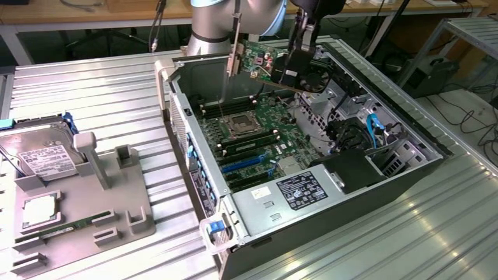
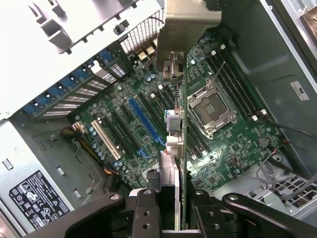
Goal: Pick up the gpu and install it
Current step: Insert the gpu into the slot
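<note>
Above the open interior of the dark metal tower computer case [image 1: 335,239], the black two-finger end effector [image 1: 290,73] is closed on the gpu [image 1: 260,64], a thin flat green circuit-board card, grasped beside its black fan. The card hangs in the air, clear of the green motherboard [image 1: 257,137], and touches nothing but the fingers.

Orientation. The gpu appears to stand on edge, with its faces close to upright. Its long axis runs roughly level from the grasped part to the silver metal end bracket [image 1: 232,58]. The bracket end points toward the perforated rear wall [image 1: 177,111] of the case, on the exterior view's left. In the wrist view the end effector [image 2: 173,201] clamps the card across both faces. There the gpu [image 2: 181,144] shows as a slim edge running away from the fingers [image 2: 146,210] to the bracket [image 2: 190,22].

Governing relation. The long blue expansion slot [image 2: 147,121] lies below the card and to one side of it, away from the silver square processor socket [image 2: 208,106]. The card's edge passes between that socket and the row of slots, not over the blue one. Judged from both views, the card's long axis is turned well away from the line of the slots. A large skew shows, too great to be perspective. The offset is sideways and downward.

Surroundings. The case lies on its side on the ribbed metal counter [image 1: 101,99].
</note>
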### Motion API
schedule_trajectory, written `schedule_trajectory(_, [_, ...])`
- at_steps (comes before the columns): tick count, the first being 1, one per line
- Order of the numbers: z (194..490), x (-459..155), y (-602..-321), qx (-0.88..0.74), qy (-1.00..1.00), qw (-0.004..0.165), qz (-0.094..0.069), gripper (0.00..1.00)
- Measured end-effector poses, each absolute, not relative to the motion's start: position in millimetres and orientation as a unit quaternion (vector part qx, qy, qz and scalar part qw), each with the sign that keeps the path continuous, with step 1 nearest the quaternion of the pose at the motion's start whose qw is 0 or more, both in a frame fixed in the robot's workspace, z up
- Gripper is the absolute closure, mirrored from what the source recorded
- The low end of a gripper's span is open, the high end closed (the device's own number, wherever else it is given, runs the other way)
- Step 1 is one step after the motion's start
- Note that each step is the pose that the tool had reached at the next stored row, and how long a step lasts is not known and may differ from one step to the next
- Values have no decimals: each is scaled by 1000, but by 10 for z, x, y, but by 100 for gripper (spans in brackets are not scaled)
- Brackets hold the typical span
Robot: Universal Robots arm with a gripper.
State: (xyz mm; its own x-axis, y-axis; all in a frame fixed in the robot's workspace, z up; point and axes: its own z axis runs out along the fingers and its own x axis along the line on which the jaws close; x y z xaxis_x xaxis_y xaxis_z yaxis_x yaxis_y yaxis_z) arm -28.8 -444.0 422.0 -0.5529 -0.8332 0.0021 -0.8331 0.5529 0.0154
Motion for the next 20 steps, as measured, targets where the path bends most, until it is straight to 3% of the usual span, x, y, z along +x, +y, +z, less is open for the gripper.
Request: schedule_trajectory(20, [4220,-288,-4440,548,-837,5,-6,72])
